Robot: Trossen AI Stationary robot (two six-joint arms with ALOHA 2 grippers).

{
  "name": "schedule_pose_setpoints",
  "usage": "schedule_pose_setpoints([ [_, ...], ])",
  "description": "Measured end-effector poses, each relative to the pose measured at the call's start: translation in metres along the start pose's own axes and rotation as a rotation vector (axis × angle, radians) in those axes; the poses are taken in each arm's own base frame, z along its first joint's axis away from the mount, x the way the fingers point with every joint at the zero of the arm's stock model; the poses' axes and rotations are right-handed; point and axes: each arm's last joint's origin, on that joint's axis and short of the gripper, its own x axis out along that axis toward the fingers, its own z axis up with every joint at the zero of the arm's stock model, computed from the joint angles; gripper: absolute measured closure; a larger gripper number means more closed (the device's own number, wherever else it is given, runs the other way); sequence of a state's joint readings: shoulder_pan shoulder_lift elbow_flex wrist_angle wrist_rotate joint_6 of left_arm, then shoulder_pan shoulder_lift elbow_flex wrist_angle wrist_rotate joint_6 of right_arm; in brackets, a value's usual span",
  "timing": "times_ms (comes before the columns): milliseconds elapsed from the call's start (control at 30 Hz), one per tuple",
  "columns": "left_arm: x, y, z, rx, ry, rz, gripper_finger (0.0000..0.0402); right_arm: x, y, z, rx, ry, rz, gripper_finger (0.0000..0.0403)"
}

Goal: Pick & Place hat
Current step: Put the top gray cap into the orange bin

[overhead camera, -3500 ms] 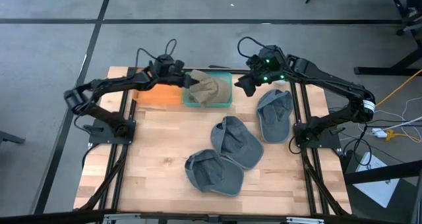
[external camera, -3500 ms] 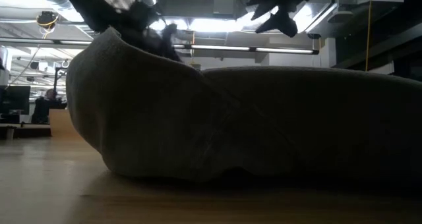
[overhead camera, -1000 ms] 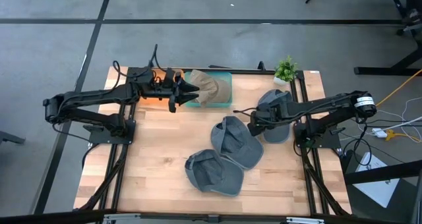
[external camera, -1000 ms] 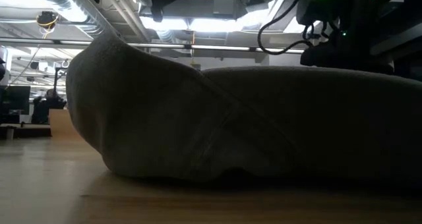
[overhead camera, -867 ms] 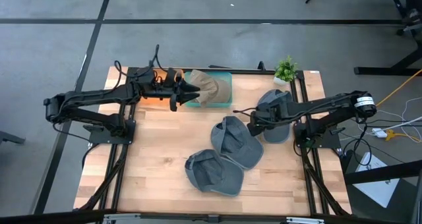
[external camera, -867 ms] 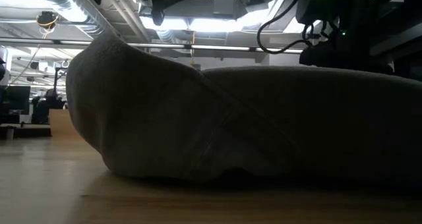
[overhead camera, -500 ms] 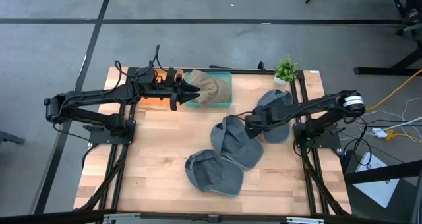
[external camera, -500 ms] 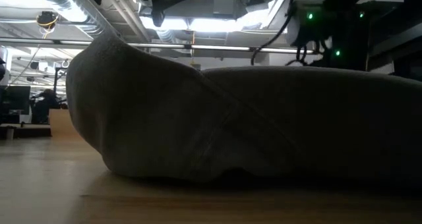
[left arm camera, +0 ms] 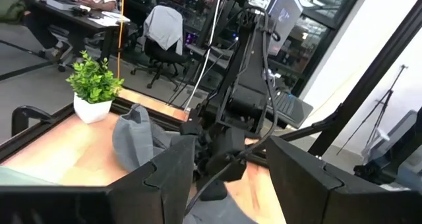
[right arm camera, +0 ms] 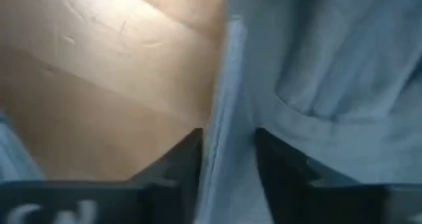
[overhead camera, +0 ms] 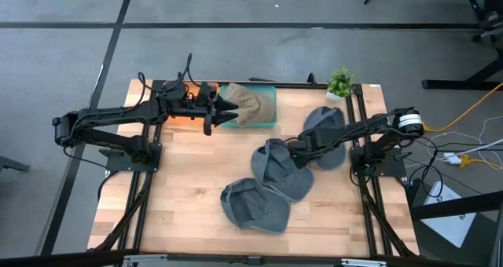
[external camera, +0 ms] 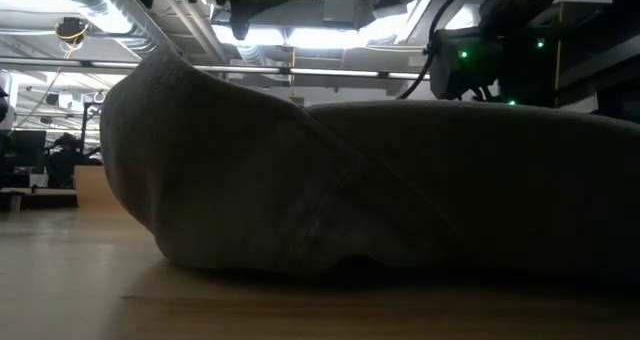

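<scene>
The right claw (overhead camera: 292, 148) is reaching down onto the rim of the upper-right grey hat, which is lying under the right arm. In the right wrist view, its two dark fingers (right arm camera: 181, 159) are straddling the hat's edge (right arm camera: 221, 118), with the fabric running between them and bare wood to one side; the jaws are parted around that rim, not yet clamped as far as I can judge. The hat's long axis is running roughly from the back of the bench toward the front.

Just left of that hat, another grey hat (overhead camera: 328, 133) is lying near the centre of the bench, and a third (overhead camera: 253, 206) is touching its lower-left side, so a lift could drag a neighbour. Up and left of the middle hat, the teal bin (overhead camera: 271, 119) is holding a tan hat (overhead camera: 253, 104), with the left claw (overhead camera: 222, 107) hanging open at its left edge. A potted plant (overhead camera: 340, 82) is standing at the far corner.
</scene>
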State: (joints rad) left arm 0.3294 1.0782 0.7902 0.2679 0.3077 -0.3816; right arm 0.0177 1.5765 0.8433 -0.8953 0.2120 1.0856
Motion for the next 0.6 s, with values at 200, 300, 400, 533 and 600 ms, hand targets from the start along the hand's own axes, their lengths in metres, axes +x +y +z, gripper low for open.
schedule_pose_setpoints([
  [200,0.0,0.001,-0.002,0.011,0.016,0.006,0.0217,-0.021,-0.001,-0.001,-0.044,0.005,0.049,0.0386],
  [300,0.0,0.001,-0.002,0.067,0.019,0.007,0.0217,-0.043,-0.001,0.001,-0.039,-0.019,0.119,0.0385],
  [400,0.0,0.001,-0.002,0.126,0.017,0.017,0.0217,-0.078,-0.005,0.005,-0.036,-0.077,0.233,0.0391],
  [533,0.0,0.004,-0.001,0.237,-0.002,0.106,0.0217,-0.13,-0.023,0.009,-0.012,-0.199,0.387,0.0391],
  [600,0.0,0.005,-0.001,0.311,-0.009,0.154,0.0217,-0.158,-0.036,0.014,-0.006,-0.299,0.464,0.0391],
])
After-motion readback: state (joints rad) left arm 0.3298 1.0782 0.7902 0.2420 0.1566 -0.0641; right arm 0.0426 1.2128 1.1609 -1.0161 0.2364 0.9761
